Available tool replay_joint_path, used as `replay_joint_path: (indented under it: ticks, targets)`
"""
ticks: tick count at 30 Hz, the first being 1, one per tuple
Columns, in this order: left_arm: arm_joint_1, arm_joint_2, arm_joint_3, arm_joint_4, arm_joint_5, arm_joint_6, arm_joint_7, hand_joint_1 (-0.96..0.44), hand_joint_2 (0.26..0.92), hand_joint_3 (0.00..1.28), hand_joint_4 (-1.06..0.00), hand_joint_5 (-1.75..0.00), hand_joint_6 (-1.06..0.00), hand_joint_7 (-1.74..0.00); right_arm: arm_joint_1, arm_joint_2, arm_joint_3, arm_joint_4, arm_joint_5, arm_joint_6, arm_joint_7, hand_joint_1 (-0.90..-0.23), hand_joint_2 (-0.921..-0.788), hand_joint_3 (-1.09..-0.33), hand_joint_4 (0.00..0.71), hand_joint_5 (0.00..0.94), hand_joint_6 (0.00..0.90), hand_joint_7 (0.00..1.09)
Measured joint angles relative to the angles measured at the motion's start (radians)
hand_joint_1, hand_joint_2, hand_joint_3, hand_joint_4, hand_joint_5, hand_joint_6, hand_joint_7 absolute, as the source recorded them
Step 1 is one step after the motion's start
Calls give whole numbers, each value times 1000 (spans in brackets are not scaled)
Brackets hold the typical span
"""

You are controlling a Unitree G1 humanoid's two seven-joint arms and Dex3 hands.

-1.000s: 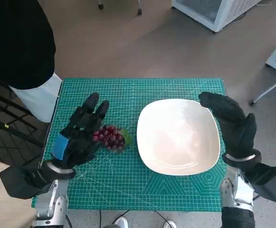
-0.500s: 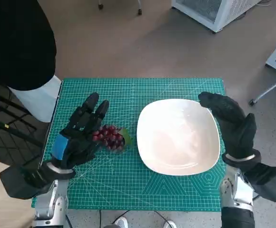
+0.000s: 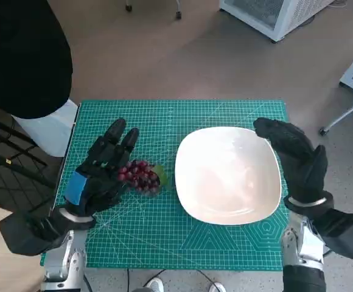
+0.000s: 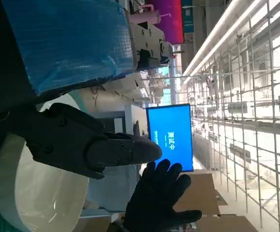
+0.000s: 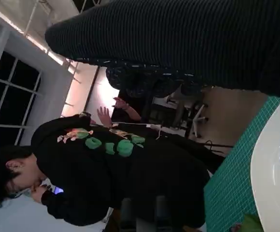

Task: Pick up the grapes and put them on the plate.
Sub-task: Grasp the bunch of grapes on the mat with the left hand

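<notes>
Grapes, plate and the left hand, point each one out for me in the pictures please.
grapes (image 3: pixel 142 176): head view, middle of the red bunch.
plate (image 3: pixel 227 174): head view, bare centre of the white dish.
left hand (image 3: pixel 100 170): head view, back of the hand above the blue tape.

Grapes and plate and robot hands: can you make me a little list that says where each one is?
grapes: dark red bunch on the green mat, just left of the plate, not on it
plate: white, nothing on it, on the mat's right half
left hand: lying beside and partly over the grapes, fingers spread; no clear grip on them
right hand: at the plate's right edge, holding nothing
mat: green, gridded, covers the table
person: dark clothes, beside the table's left corner
</notes>
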Motion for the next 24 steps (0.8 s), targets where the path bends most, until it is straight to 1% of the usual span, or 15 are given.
replay_joint_path:
  ticks: [24]
  targets:
    - [6, 1, 1, -1, 1, 0, 3, -521, 921, 295, -177, -1, -237, -10, 1, 1, 1, -3, 1, 0, 0, -502, -921, -629, 363, 1, 270, 1]
